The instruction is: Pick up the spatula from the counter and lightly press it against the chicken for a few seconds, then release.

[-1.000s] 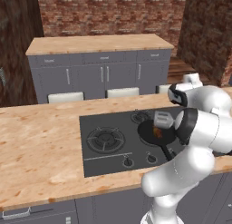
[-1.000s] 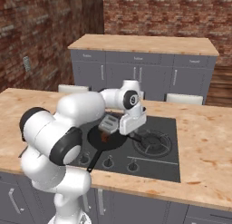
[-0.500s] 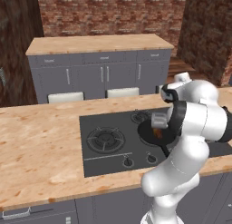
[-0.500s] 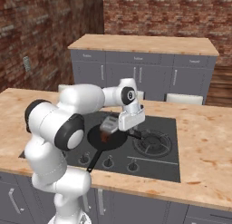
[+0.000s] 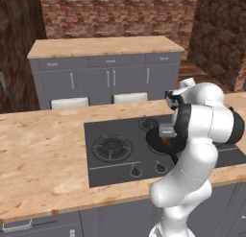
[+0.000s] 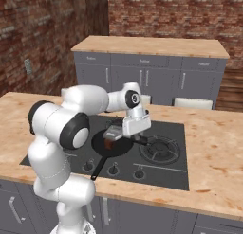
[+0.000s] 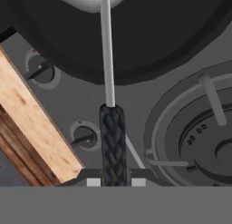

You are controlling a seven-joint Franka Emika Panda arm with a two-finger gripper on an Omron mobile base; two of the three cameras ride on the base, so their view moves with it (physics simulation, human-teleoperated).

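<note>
Claw [image 7: 114, 181] is clamping down on the spatula [image 7: 112, 141], pinching the dark braided grip at its near end. The thin metal shank is running straight ahead from the fingertips. In the hand view two stove knobs [image 7: 84, 138] are sitting just off one side of the claw on the grey cooktop [image 7: 136, 96], with the wood counter [image 7: 27, 123] edge beyond them. A gas burner [image 7: 199, 137] is sitting close on the other side. Ahead of the claw the black pan [image 7: 149, 32] is resting on the cooktop, and the spatula's pale blade is reaching in over its rim. Pan is holding one thing: the chicken [image 6: 110, 144], a small red-brown piece near the middle, lying directly under the blade in the right base view. Can't tell whether the blade is touching the chicken or just hanging above it. Pan handle is angling off toward the counter's front edge. Farthest beyond the claw, grey cabinets [image 6: 156, 72] with a wood top are lining the brick wall.
</note>
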